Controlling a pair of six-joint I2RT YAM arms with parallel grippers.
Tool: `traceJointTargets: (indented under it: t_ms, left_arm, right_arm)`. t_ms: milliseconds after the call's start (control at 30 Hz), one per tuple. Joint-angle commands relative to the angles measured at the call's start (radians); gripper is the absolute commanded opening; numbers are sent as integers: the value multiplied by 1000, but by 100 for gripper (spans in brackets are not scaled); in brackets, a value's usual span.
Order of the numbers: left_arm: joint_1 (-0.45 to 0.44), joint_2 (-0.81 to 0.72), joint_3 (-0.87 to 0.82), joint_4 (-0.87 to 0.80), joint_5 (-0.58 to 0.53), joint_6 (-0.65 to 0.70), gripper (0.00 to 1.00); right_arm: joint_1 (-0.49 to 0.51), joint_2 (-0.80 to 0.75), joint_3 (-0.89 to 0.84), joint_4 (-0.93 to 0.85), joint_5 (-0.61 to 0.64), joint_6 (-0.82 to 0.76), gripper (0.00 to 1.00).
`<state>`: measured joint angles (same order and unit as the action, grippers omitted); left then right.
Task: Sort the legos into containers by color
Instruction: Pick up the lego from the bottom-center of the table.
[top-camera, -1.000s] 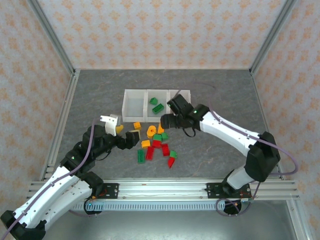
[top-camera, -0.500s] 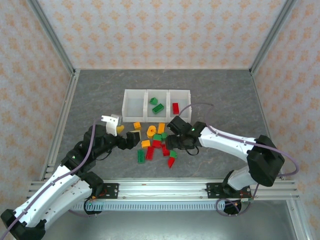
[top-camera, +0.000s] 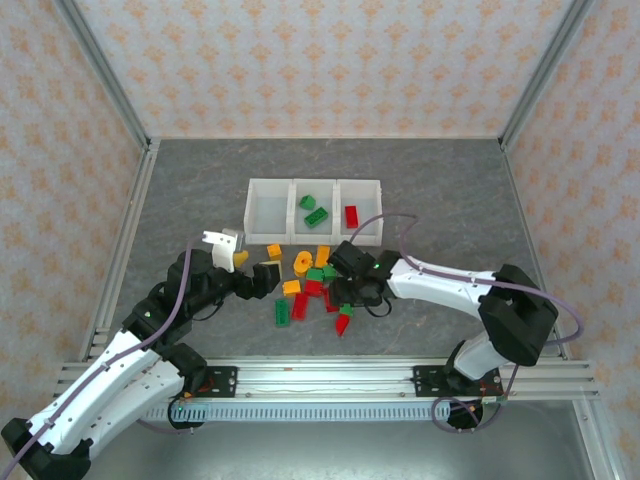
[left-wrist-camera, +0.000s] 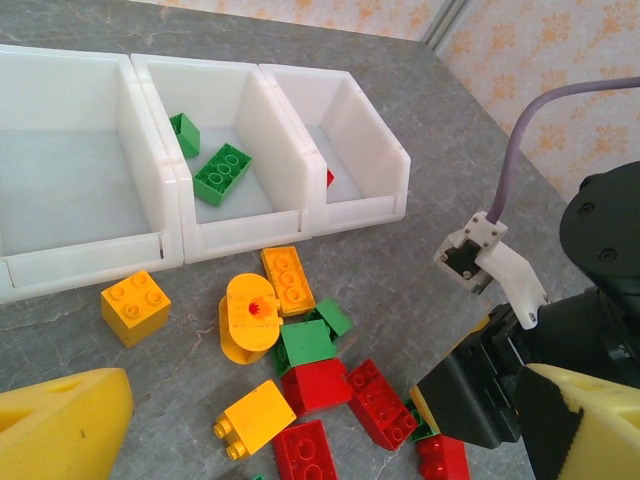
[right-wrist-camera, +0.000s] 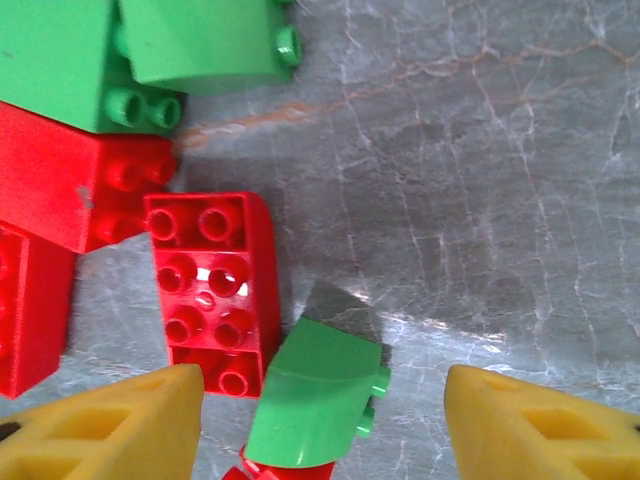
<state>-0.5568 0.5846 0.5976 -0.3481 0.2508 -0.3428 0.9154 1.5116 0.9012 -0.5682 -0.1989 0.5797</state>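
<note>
Straddling green lego (right-wrist-camera: 312, 405), right claw (right-wrist-camera: 322, 390) parted, overhead view adds containers (top-camera: 293, 205)

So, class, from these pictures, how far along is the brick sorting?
Done: two green bricks lie in the middle bin, one red brick in the right bin. In hand: the right tool straddles a small green brick, not yet gripping it. Left: the mixed pile on the table, including every yellow brick; the left bin holds nothing.

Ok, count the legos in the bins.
3. A small green lego and a long green lego in the middle bin, a red lego in the right bin. Left bin holds none. None seem hidden.
</note>
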Motion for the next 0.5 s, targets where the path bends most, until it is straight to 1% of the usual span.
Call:
traceJointTargets:
  t_ms: [0, 167, 333, 467]
  left_arm:
    - [-12, -6, 4, 14, -2, 5, 99]
    - [-14, -7, 4, 13, -3, 5, 99]
    - [-15, -8, 4, 14, -5, 5, 99]
    - [-17, -9, 4, 14, -5, 5, 99]
  right_arm:
    - [16, 14, -22, 13, 21, 28, 64]
    - [19, 35, -33, 8, 41, 37, 58]
    - [20, 51, -48, -8, 79, 34, 47]
    - [20, 58, -53, -33, 117, 30, 42]
